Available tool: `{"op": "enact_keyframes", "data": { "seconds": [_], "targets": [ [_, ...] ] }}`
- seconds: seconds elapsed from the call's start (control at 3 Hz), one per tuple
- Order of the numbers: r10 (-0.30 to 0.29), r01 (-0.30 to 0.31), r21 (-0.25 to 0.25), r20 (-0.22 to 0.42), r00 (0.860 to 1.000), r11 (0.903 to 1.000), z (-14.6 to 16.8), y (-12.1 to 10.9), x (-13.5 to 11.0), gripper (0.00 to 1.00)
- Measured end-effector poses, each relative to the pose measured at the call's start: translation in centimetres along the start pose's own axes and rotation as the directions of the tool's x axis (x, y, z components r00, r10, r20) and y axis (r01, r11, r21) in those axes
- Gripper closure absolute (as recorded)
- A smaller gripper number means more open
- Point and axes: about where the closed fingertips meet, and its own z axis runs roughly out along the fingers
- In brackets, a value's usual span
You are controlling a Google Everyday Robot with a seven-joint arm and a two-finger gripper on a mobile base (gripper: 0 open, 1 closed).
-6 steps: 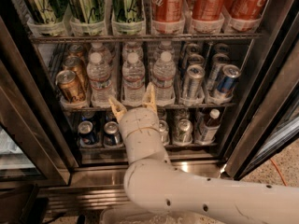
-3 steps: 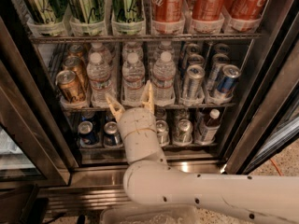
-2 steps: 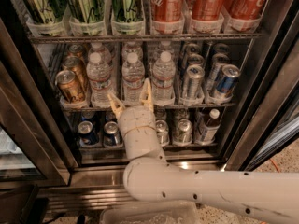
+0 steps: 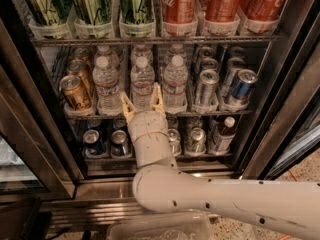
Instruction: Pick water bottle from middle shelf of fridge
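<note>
The fridge stands open in the camera view. Its middle shelf holds three front water bottles with white caps in lane trays: left, centre and right, with more behind. My gripper reaches in at the shelf's front rail. Its two pale fingers stand spread on either side of the base of the centre water bottle. The fingers are open and hold nothing.
Gold cans stand left of the bottles, silver-blue cans to the right. Green cans and red cans fill the rack above. The lower rack has cans and a dark-liquid bottle. A dark door frame is at left.
The gripper has crept slightly forward toward the centre bottle, fingers still spread. The bottles have not moved.
</note>
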Motion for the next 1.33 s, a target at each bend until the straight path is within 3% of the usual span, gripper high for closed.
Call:
{"op": "enact_keyframes", "data": {
  "seconds": [0.33, 0.67, 1.33],
  "targets": [
    [-0.022, 0.023, 0.048, -0.022, 1.000, 0.9986, 4.15, -1.15, 1.67, 0.33],
    [-0.023, 0.024, 0.049, -0.022, 1.000, 0.9985, 4.29, -1.22, 1.68, 0.34],
    [-0.021, 0.022, 0.048, -0.022, 1.000, 0.9986, 4.30, -1.21, 1.62, 0.76]
  ]
}}
